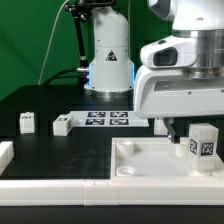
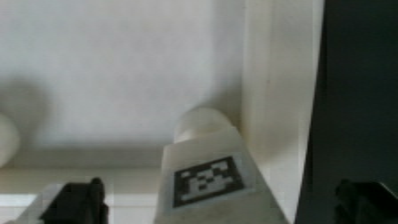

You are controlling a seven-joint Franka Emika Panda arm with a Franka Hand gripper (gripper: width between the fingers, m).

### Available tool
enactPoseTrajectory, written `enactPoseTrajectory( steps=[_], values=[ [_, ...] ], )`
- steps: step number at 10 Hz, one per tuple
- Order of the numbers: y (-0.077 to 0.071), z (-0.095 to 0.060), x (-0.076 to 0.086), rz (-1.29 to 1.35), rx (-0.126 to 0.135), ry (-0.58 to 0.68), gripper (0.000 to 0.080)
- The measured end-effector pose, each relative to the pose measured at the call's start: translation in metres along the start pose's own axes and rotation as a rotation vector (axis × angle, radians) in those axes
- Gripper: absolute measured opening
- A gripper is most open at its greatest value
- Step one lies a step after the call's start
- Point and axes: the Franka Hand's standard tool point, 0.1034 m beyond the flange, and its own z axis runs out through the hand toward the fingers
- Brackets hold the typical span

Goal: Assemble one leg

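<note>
Left: one loose leg (image 1: 27, 122) and a second loose leg (image 1: 63, 125) lie apart on the black table (image 1: 60, 150).
Centre, far: the marker board (image 1: 108, 119) lies flat.
Right, near: the tabletop (image 1: 150, 165).
Task part: the leg (image 1: 201, 142) stands upright on the tabletop's right side.
Tool: the gripper (image 2: 222, 205) straddles the leg, fingers spread wide, with a gap on each side.
</note>
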Motion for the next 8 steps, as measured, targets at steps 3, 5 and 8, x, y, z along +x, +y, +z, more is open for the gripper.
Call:
enactPoseTrajectory(
  steps=[3, 5, 8],
  values=[
    [0.0003, 0.0, 0.0001, -0.036, 0.001, 0.0, 0.0649],
    [0.0004, 0.0, 0.0001, -0.035, 0.001, 0.0, 0.041],
    [0.0008, 0.0, 0.0001, -0.01, 0.001, 0.0, 0.029]
  ],
)
